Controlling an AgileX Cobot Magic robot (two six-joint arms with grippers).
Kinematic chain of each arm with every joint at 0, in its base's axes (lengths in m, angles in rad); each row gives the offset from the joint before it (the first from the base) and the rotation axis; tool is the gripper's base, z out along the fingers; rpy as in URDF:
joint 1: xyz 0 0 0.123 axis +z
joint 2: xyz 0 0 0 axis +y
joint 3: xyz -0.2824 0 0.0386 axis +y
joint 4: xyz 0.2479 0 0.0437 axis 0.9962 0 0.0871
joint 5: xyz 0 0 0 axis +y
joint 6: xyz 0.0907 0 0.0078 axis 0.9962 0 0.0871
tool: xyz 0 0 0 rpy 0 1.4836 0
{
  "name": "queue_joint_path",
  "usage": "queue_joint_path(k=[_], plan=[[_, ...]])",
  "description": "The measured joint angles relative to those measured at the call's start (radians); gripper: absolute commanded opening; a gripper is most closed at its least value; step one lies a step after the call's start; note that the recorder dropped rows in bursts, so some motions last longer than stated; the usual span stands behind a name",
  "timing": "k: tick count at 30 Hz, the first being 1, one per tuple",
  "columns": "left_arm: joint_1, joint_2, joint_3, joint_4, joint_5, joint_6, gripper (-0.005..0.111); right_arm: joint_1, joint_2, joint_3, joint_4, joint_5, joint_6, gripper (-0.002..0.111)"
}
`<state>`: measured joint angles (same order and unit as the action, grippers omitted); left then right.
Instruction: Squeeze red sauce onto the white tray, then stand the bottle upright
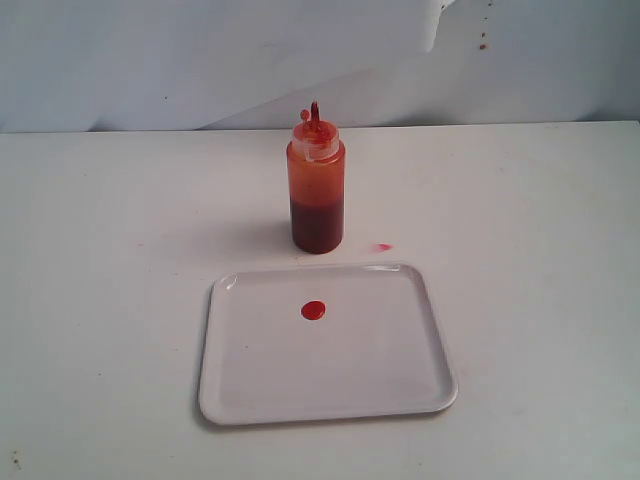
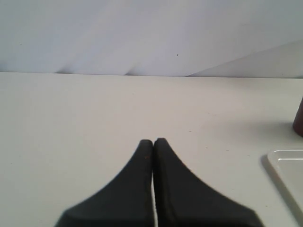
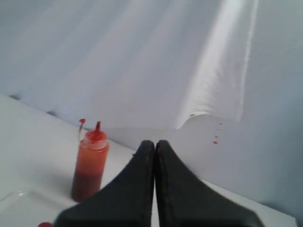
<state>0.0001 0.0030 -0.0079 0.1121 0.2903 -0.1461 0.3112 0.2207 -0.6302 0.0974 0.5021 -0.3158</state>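
The bottle stands upright on the table just behind the white tray, orange-red with dark sauce in its lower part and a smeared nozzle. A round blob of red sauce lies on the tray. Neither arm shows in the exterior view. My left gripper is shut with nothing in it, well above bare table; a corner of the tray and an edge of the bottle show off to one side. My right gripper is shut and empty, apart from the bottle.
A small red smear marks the table right of the bottle. A pale backdrop sheet hangs behind the table, with a few red specks on it. The red blob on the tray sits at the picture's edge in the right wrist view.
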Motion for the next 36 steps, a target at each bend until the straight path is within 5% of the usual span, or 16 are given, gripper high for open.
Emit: queue_joint_path(k=[14, 26, 36], plan=[[0.000, 0.000, 0.000, 0.000, 0.000, 0.000, 0.000, -0.477, -0.179, 0.000, 0.010, 0.093, 0.004, 0.000], [0.000, 0.000, 0.000, 0.000, 0.001, 0.000, 0.000, -0.491, -0.179, 0.032, 0.012, 0.067, 0.004, 0.000], [0.000, 0.000, 0.000, 0.000, 0.001, 0.000, 0.000, -0.491, -0.175, 0.336, 0.015, -0.213, 0.027, 0.000]])
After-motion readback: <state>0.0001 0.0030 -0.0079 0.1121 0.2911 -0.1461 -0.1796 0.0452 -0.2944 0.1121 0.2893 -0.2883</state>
